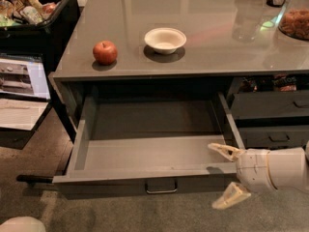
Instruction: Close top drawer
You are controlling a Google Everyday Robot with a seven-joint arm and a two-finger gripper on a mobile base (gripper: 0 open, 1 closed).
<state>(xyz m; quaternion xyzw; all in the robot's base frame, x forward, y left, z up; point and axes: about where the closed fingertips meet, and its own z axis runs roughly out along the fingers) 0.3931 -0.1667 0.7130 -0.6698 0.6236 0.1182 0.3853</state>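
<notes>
We've got the top drawer (145,153) hanging wide open. The gripper (227,174) sits at its front right corner (fingers spread wide).

Single high view from in front of the counter (212,57), facing down and forward, close in, front edge across mid-frame, front left corner in view, open drawer (145,153) below, gripper (213,176) low right, fingers spread.

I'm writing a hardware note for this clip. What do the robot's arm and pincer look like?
The arm is a smooth white cylinder with a seam at the wrist. The pincer, at the front right corner of the drawer, has two tapered cream fingers, spread open. No cables or markings show.
</notes>
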